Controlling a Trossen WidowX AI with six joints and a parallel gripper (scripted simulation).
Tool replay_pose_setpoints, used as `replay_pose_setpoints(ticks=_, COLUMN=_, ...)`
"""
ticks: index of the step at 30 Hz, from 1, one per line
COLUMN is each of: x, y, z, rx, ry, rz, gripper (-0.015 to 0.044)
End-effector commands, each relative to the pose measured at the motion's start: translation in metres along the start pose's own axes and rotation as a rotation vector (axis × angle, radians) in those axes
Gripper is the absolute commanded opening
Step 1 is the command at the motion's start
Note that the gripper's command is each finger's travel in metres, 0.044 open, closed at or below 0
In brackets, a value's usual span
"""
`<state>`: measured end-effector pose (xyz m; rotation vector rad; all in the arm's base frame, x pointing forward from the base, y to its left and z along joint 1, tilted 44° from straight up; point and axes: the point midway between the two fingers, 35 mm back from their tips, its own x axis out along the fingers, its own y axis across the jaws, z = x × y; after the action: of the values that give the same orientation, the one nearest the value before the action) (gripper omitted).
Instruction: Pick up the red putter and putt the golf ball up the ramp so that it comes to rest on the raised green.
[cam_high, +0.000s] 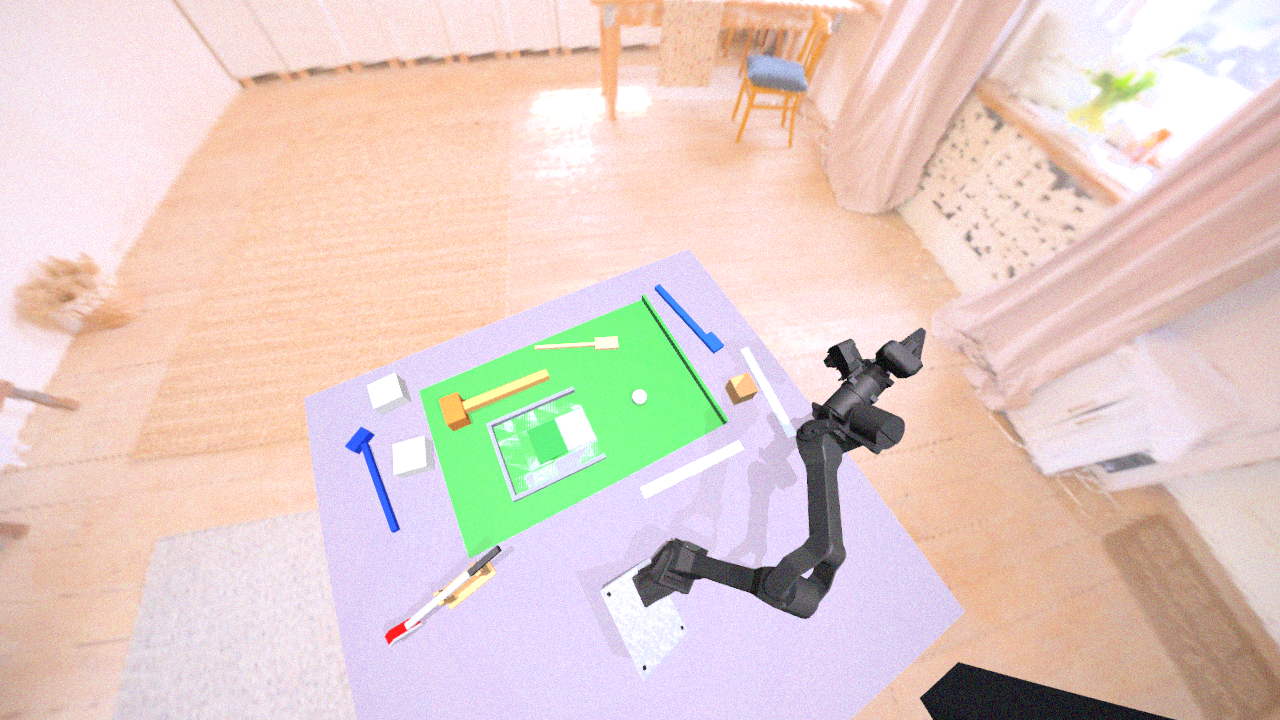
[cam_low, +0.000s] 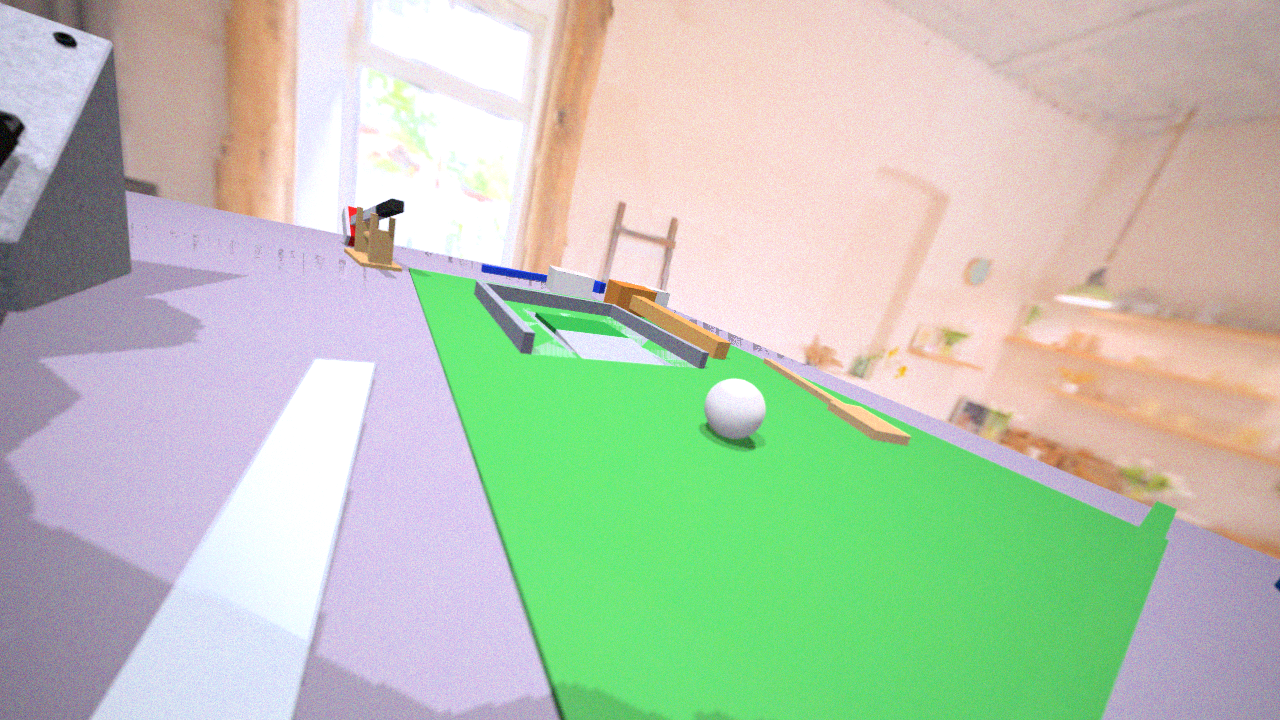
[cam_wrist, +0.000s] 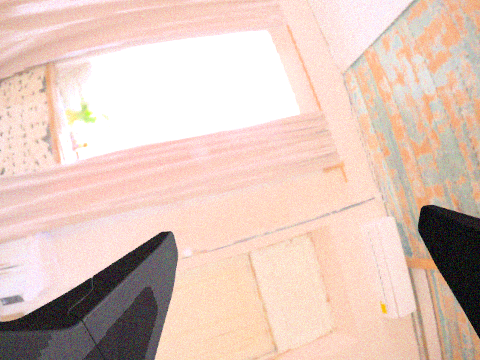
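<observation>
The gripper (cam_high: 881, 354) stood wide open, holding nothing, raised well away from the red putter (cam_high: 440, 597) and golf ball (cam_high: 639, 395).

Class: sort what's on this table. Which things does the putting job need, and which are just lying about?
Needed: red putter, golf ball, ramp, raised green, open gripper.

Lying about: wooden mallet, blue putters, white blocks, white bars.
</observation>
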<state>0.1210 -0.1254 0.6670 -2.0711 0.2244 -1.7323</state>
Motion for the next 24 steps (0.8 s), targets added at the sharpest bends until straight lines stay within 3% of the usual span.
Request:
replay_pose_setpoints(ticks=1, x=0.003, y=0.033, z=0.048, rx=0.120, ry=-0.112, rz=0.109, gripper=0.0440)
replay_pose_setpoints(ticks=12, x=-0.041, y=0.087, z=0.211, rx=0.419, ry=-0.473, rz=0.432, gripper=0.0440)
replay_pose_setpoints(ticks=19, x=-0.096, y=0.089, z=0.307, rx=0.543, ry=-0.671, rz=0.603, gripper=0.0440)
replay_pose_setpoints(ticks=24, x=-0.130, y=0.078, z=0.349, rx=0.612, ry=-0.768, rz=0.687, gripper=0.0440)
